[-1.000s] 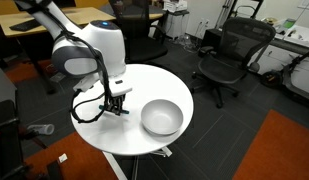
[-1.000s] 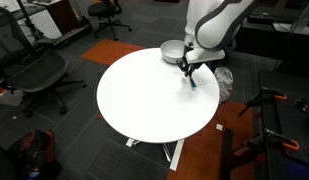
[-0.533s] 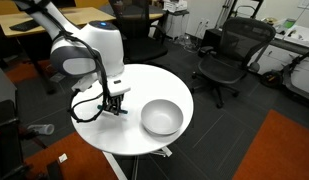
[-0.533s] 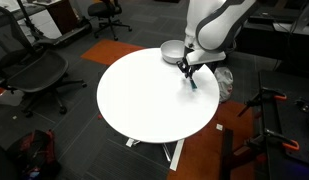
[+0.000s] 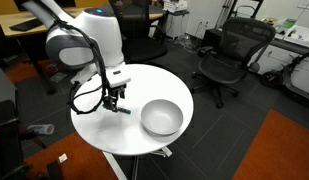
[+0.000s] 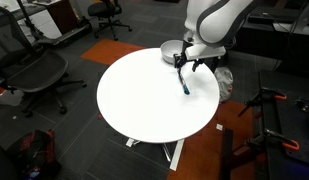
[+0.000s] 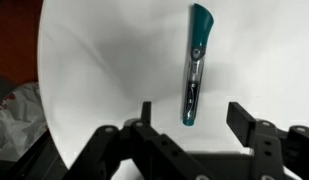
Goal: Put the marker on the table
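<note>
The marker (image 7: 195, 62), a slim teal and dark blue stick, lies flat on the round white table (image 7: 104, 60). My gripper (image 7: 194, 118) hangs open just above the marker's near end, a black finger on each side and clear of it. In an exterior view the marker (image 6: 184, 85) lies on the table (image 6: 144, 100) below the gripper (image 6: 185, 64). In an exterior view the gripper (image 5: 117, 99) hovers over the table (image 5: 104, 125), left of the bowl, and the marker shows as a small dark tip (image 5: 124, 110) below it.
A grey bowl (image 5: 161, 117) sits on the table next to the gripper, seen also as a bowl (image 6: 172, 50) behind the arm. Black office chairs (image 5: 229, 55) and a wooden desk (image 5: 54, 25) ring the table. A crumpled bag (image 7: 14, 115) lies on the floor.
The gripper has opened and risen a little. The marker, held before, now lies loose on the table.
</note>
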Action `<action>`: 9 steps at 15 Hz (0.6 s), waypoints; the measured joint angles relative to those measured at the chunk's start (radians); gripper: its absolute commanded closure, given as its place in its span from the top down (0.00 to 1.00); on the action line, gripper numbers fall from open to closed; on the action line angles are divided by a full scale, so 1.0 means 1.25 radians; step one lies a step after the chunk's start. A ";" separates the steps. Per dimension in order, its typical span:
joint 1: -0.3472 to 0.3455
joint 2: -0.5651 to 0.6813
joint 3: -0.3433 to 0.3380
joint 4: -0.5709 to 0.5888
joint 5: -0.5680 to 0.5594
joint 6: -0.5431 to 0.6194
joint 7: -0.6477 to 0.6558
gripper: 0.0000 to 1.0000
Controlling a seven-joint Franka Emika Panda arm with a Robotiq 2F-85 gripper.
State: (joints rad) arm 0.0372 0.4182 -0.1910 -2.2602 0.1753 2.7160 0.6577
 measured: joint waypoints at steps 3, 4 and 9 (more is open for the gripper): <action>0.005 -0.070 -0.001 -0.033 -0.003 -0.008 -0.002 1.00; 0.005 -0.100 0.000 -0.048 -0.004 -0.012 -0.004 1.00; 0.001 -0.228 0.001 -0.106 -0.009 -0.032 -0.007 1.00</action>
State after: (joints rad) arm 0.0380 0.1327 -0.1893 -2.3929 0.1645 2.6754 0.6485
